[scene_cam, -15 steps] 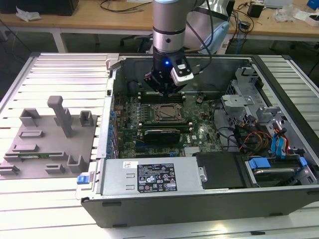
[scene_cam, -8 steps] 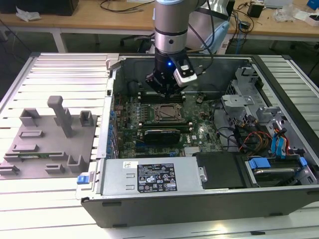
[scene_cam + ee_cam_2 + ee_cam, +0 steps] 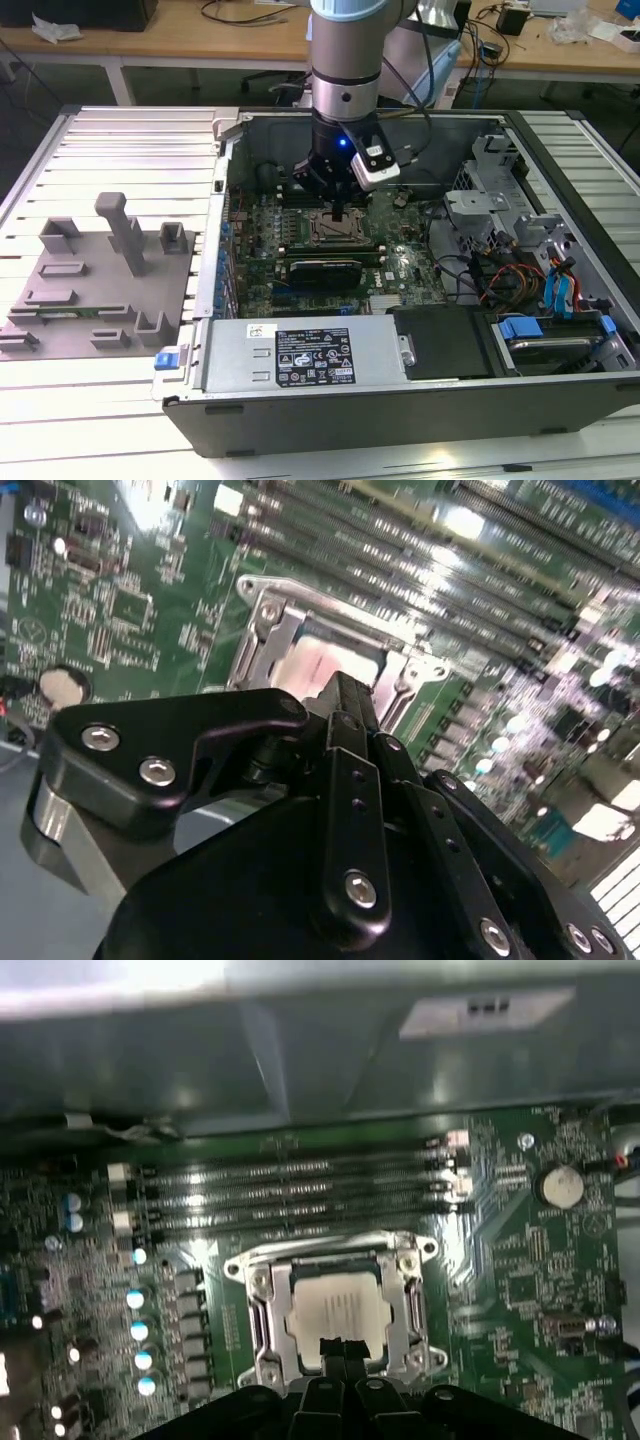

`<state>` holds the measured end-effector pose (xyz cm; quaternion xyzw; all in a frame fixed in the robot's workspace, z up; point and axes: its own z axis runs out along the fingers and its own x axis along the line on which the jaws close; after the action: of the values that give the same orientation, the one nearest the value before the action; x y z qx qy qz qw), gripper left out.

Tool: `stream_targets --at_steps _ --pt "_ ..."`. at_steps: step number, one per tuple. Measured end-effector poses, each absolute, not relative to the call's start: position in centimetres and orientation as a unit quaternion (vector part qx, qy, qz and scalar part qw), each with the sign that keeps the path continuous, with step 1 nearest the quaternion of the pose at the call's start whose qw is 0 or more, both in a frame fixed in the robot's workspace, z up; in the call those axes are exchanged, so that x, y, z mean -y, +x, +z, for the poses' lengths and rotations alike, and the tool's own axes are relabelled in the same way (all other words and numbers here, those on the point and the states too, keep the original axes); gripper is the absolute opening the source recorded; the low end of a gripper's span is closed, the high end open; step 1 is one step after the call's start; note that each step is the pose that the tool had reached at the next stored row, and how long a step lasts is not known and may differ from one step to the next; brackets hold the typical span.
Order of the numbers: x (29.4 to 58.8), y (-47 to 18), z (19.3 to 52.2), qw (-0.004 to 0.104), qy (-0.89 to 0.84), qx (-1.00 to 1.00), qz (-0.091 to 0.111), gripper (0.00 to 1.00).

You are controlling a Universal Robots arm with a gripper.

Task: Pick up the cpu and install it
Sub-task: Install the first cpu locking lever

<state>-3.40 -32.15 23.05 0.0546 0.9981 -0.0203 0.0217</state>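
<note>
Closest to the lens in both wrist views is the black hand (image 3: 343,1352), its two fingertips (image 3: 331,1348) pressed together with no gap showing between them and nothing pinched. Their tips hang just over the near edge of the cpu (image 3: 338,1317), and whether they touch its lid cannot be told. The cpu, pale silver on top, lies flat and square inside the socket frame (image 3: 262,1320) on the green motherboard (image 3: 520,1270), next to the rows of memory slots (image 3: 290,1192). In the second wrist view the chip (image 3: 322,662) shows past the fingers, seated in the same metal frame.

In the exterior view the arm stands upright over the middle of the open computer case (image 3: 560,400), the hand (image 3: 343,213) down at the socket. The grey parts holder (image 3: 100,290) sits on the surface to the exterior view's left.

By this showing the pick-up and placement look done. The socket's retention plate does not appear closed over the chip, so locking it down seems to remain.
</note>
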Motion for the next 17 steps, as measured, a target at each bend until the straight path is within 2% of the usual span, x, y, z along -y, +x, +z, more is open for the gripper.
stream_targets --at_steps 4,10,17 --pt "32.3 -3.4 23.1 0.022 0.055 -0.998 -0.02 0.11" --pt "32.3 -3.4 25.1 0.022 0.055 -0.998 -0.02 0.11" --pt "32.4 -2.9 25.1 0.022 0.055 -0.998 -0.02 0.11"
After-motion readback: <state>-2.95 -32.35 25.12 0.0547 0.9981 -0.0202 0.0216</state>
